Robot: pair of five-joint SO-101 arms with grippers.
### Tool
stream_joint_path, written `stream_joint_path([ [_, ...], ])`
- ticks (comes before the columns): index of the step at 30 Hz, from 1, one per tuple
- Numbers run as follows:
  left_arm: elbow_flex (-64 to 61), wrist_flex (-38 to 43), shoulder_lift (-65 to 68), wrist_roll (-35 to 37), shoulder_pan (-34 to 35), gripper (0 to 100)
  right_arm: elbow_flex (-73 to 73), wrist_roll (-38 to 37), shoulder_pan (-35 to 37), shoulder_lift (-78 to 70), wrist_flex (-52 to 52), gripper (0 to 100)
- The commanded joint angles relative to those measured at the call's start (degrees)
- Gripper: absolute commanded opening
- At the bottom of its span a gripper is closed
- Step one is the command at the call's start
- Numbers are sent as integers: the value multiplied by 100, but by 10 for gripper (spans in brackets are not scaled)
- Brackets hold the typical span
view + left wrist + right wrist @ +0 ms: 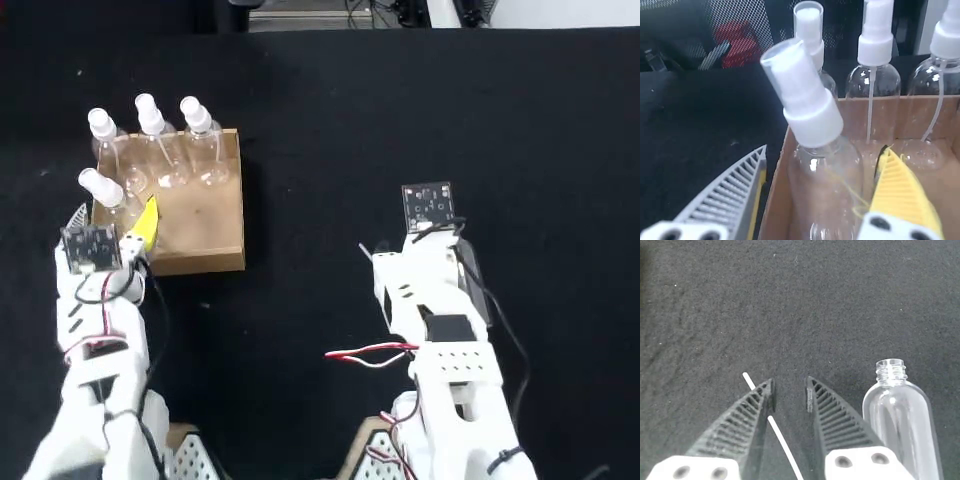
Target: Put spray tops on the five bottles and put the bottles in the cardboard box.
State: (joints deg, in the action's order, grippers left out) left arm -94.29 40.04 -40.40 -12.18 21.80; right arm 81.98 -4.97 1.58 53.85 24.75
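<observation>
The cardboard box (200, 225) sits at the table's left. Three clear bottles with white spray tops (150, 115) stand along its back wall. A fourth capped bottle (822, 185) leans in the front left corner. My left gripper (824, 149) is open around that bottle, the yellow finger (900, 190) inside the box and the grey finger (730, 195) outside the box wall. My right gripper (790, 381) hangs low over the cloth, its black fingers a little apart. A thin white tube (782, 440) lies under them. An uncapped bottle (897, 410) lies just beside it.
Black cloth (330, 150) covers the whole table. The right arm (430, 290) stands at the middle right, with red and white wires (365, 352) looping out to its left. Open cloth stretches between the box and the right arm.
</observation>
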Motion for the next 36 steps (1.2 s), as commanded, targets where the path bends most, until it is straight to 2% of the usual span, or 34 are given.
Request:
stream_joint_path([
  [1,-242,-378,-949,-26,66,325,-84,-26,44,110,-158,82],
  [11,277,-5143,-3323,9,57,325,-84,-26,44,110,-158,82],
  [14,92,-6057,-4440,9,66,325,-84,-26,35,110,-141,84],
  [17,-374,-6593,-5477,0,40,325,-92,-26,26,110,-105,85],
  [20,-312,-7736,-6338,-9,57,325,-189,-18,-185,110,53,86],
  [22,-303,-8097,-6497,0,13,325,-418,-18,-440,110,343,86],
  [29,-303,-8176,-6312,-18,57,325,-1376,-18,-1037,66,1486,89],
  [33,-303,-8211,-6330,9,4,325,-1947,-123,-1284,-13,2119,188],
  [36,-303,-8862,-6330,-9,-154,325,-2466,-615,-1363,-453,2558,230],
])
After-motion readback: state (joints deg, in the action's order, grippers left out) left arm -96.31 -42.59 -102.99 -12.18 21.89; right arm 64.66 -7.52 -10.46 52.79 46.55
